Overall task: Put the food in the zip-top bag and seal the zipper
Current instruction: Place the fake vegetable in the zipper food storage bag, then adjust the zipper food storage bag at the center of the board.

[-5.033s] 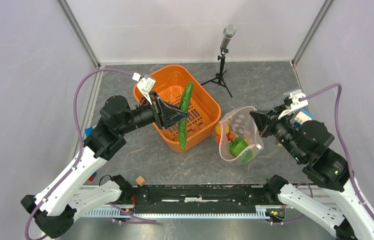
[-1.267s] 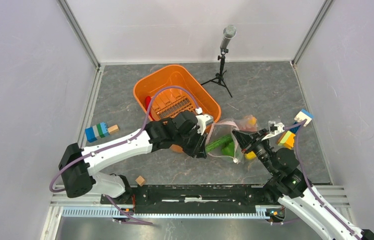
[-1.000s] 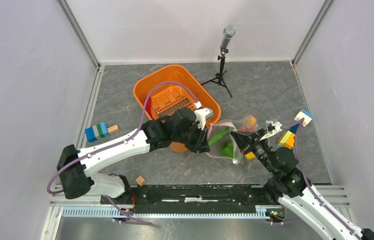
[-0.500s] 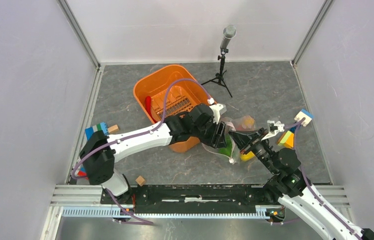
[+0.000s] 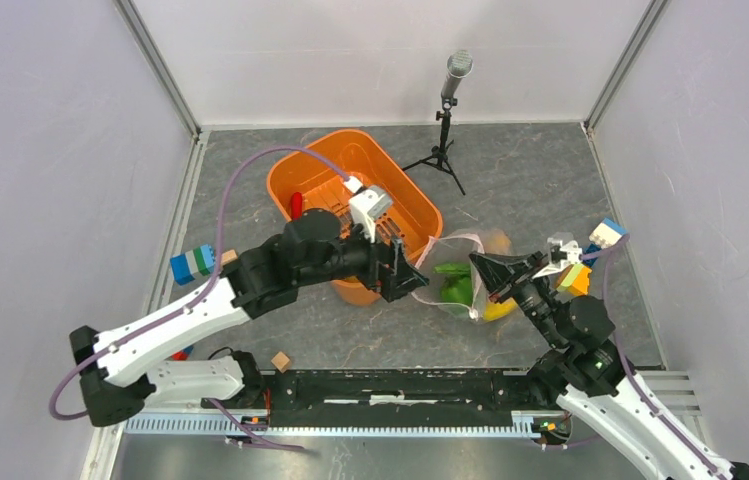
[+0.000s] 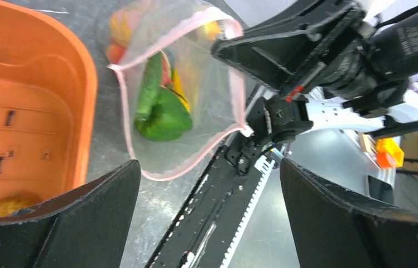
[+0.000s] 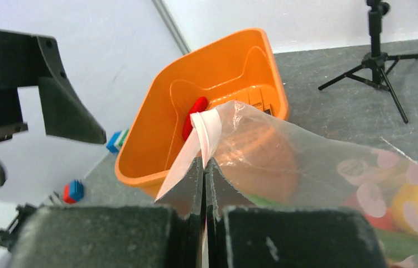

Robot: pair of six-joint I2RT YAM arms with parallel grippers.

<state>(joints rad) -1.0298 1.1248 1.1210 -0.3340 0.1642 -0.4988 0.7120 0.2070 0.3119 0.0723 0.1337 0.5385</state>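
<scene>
"Where was the zip-top bag (image 6: 209,125)?"

"Held up open-mouthed just ahead of the wide-spread left gripper (image 6: 207,164). The right gripper (image 7: 203,167) pinched its pink zipper (image 7: 205,127) edge."

"And the food?"

"A green bell pepper (image 6: 164,118), a cucumber (image 6: 149,84) and yellow pieces (image 6: 179,89) lay inside. One red pepper (image 7: 197,114) sat outside, beyond the right gripper's tips."

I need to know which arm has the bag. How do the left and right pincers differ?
The left pincer is wide open and empty; the right pincer is shut on the rim of the zip-top bag. The left pincer faces the bag's open mouth from beside the orange basket; the right pincer pinches it from the other side. Both point at the bag.
</scene>
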